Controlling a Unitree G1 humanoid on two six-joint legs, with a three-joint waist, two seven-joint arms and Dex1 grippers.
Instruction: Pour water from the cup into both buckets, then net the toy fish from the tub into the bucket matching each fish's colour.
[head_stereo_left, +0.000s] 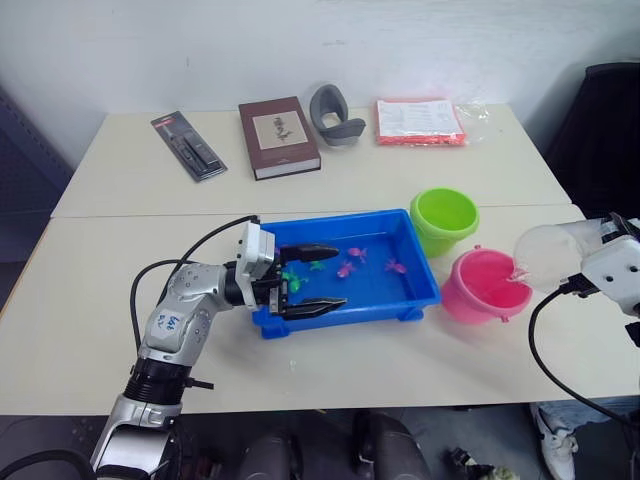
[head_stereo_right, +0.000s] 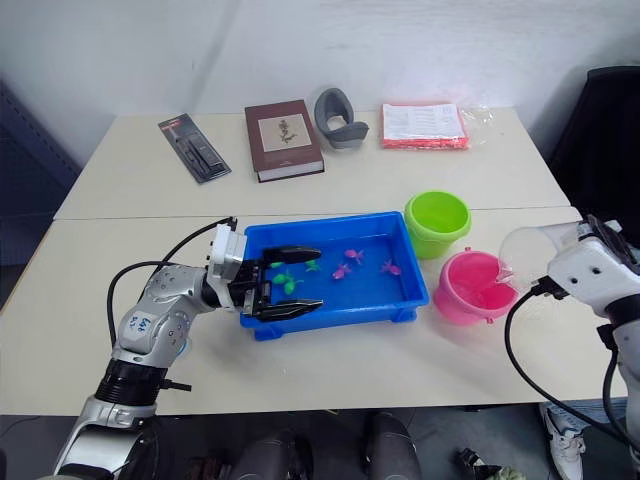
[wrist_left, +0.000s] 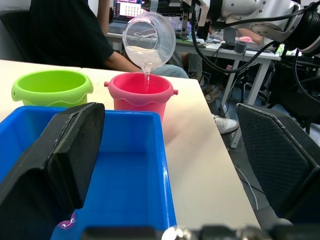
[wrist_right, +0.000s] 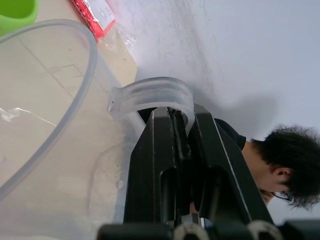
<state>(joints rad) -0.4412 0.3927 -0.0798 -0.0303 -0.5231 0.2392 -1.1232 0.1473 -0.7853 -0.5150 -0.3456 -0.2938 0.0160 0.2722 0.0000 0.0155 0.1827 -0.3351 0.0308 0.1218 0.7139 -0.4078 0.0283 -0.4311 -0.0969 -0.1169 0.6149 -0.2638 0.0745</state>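
My right gripper (wrist_right: 181, 117) is shut on the handle of the clear cup (head_stereo_left: 548, 255), which is tipped over the pink bucket (head_stereo_left: 485, 287). In the left wrist view a thin stream of water falls from the cup (wrist_left: 149, 41) into the pink bucket (wrist_left: 140, 95). The lime green bucket (head_stereo_left: 444, 218) stands just behind it, next to the blue tub (head_stereo_left: 345, 220). Several toy fish lie in the tub, among them a green one (head_stereo_left: 293, 280) and a pink one (head_stereo_left: 348, 268). My left gripper (head_stereo_left: 335, 277) hangs open over the tub's left end, near the green fish.
At the back of the table lie a brown book (head_stereo_left: 279, 137), a grey curved holder (head_stereo_left: 335, 115), a red-edged packet (head_stereo_left: 420, 122) and a blister-packed tool (head_stereo_left: 188, 145). A black chair (head_stereo_left: 600, 130) stands at the right. A person (wrist_left: 70, 35) sits beyond the table.
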